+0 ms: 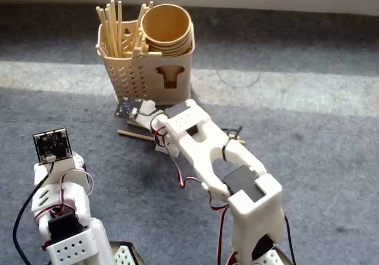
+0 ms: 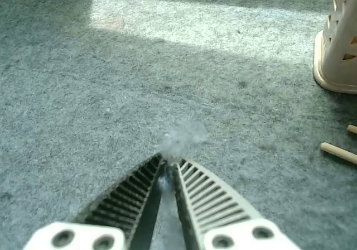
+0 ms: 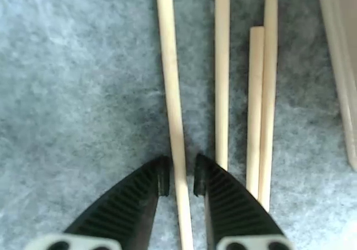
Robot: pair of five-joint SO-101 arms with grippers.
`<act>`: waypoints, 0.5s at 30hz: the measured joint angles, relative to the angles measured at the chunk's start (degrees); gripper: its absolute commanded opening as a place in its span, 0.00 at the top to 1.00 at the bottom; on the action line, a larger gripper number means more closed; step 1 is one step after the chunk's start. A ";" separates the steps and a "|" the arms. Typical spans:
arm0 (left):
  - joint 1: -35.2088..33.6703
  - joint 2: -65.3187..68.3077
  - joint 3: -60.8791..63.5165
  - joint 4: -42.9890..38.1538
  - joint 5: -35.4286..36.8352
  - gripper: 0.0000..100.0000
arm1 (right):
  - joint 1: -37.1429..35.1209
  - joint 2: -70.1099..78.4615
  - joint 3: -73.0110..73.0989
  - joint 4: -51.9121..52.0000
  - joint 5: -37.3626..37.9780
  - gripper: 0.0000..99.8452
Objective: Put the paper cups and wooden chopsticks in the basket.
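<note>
A cream plastic basket [image 1: 148, 76] stands at the back with stacked paper cups [image 1: 169, 25] and several wooden chopsticks [image 1: 115, 28] upright in it. More chopsticks lie on the grey carpet in front of it. My right arm [image 1: 189, 129] stretches to them. My right gripper [image 3: 178, 180] is open by a narrow gap, its black fingertips on either side of one chopstick [image 3: 170, 66] that rests on the carpet. Three more chopsticks [image 3: 222, 66] [image 3: 255, 105] [image 3: 270, 66] lie parallel beside it. My left gripper [image 2: 167, 162] is shut and empty, low over bare carpet.
The basket's foot [image 2: 337, 60] and two chopstick ends [image 2: 337, 151] lie off to one side of the left gripper. The basket wall [image 3: 337, 49] runs close beside the loose chopsticks. My left arm [image 1: 59, 188] stands at the front left. Open carpet lies to the right.
</note>
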 measured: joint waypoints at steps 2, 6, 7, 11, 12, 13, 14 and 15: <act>0.00 0.00 0.00 0.00 0.00 0.98 | 0.00 -0.09 0.00 0.00 0.00 0.91; 0.00 0.00 0.00 0.00 0.00 0.98 | -0.09 -0.09 -0.18 0.35 0.00 1.00; 0.00 0.00 0.00 0.00 0.00 0.98 | -0.18 -0.09 -0.53 0.44 0.00 0.99; 0.00 0.00 0.00 0.00 0.00 0.98 | -0.18 -0.44 0.09 0.70 0.00 1.00; 0.00 0.00 0.00 0.00 0.00 0.98 | -0.18 -0.44 0.00 1.49 0.00 1.00; 0.00 0.00 0.00 0.00 0.00 0.98 | -0.18 -0.62 0.00 2.46 -0.09 1.00; 0.00 0.00 0.00 0.00 0.00 0.98 | -0.18 -1.05 0.00 3.25 -0.09 1.00; 0.00 0.00 0.00 0.00 0.00 0.98 | -0.18 -1.76 0.35 3.87 0.00 1.00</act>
